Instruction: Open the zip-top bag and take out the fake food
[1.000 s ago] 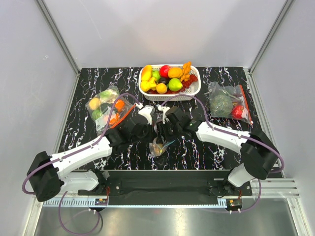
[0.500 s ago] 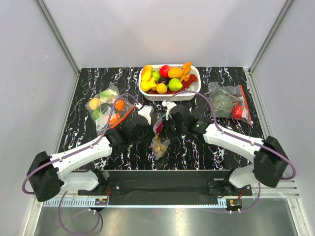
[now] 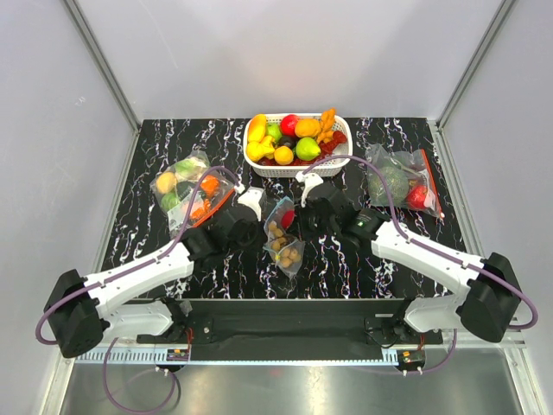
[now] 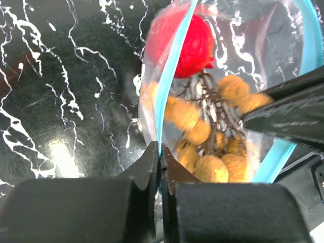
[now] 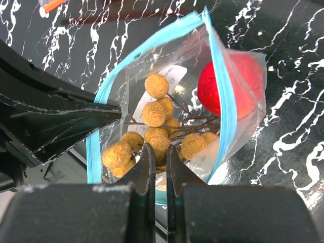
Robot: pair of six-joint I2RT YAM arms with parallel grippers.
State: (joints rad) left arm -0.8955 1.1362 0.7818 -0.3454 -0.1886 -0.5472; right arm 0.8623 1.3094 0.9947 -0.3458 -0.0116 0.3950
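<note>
The zip-top bag (image 3: 283, 238) is held off the table between both grippers, and its teal-blue zip strip (image 5: 218, 86) is spread into an open loop. Inside lie the red round fruit (image 4: 185, 43) and the bunch of tan-brown balls (image 5: 157, 116). My left gripper (image 3: 265, 226) is shut on the strip's left lip (image 4: 159, 152). My right gripper (image 3: 299, 225) is shut on the opposite lip (image 5: 156, 152). The fruit (image 5: 238, 86) and the balls (image 4: 212, 152) show in both wrist views. Each wrist view shows the other gripper's dark fingers (image 4: 288, 114).
A white basket (image 3: 339, 161) of mixed fruit stands at the back middle. Two clear bags with orange-red strips lie on the black marbled table, one at the left (image 3: 186, 190) and one at the right (image 3: 397, 183).
The grippers have drawn apart, the right one moving right and back. The bag has lifted between them and its mouth has spread open.
</note>
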